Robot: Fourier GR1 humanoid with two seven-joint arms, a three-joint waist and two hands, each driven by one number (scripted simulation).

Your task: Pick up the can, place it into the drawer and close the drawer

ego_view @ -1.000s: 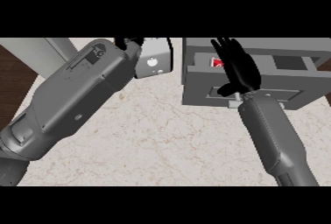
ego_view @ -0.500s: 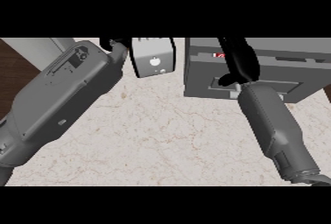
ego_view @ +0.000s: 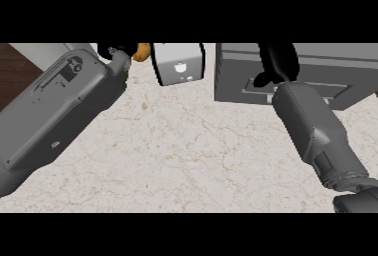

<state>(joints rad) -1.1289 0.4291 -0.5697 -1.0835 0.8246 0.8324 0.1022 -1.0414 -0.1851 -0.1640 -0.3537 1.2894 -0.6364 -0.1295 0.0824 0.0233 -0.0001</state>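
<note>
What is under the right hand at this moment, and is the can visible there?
Under the right hand lies the top of the grey drawer unit. No can shows; the hand and forearm cover part of the unit, so whatever is beneath them is hidden.

The drawer unit point(ego_view: 295, 75) stands at the tabletop's point(ego_view: 184, 160) far right edge. A small box-like appliance point(ego_view: 179, 63) sits left of it at the far edge, with a narrow gap between. The right hand point(ego_view: 279, 62) lies over the drawer unit.
</note>
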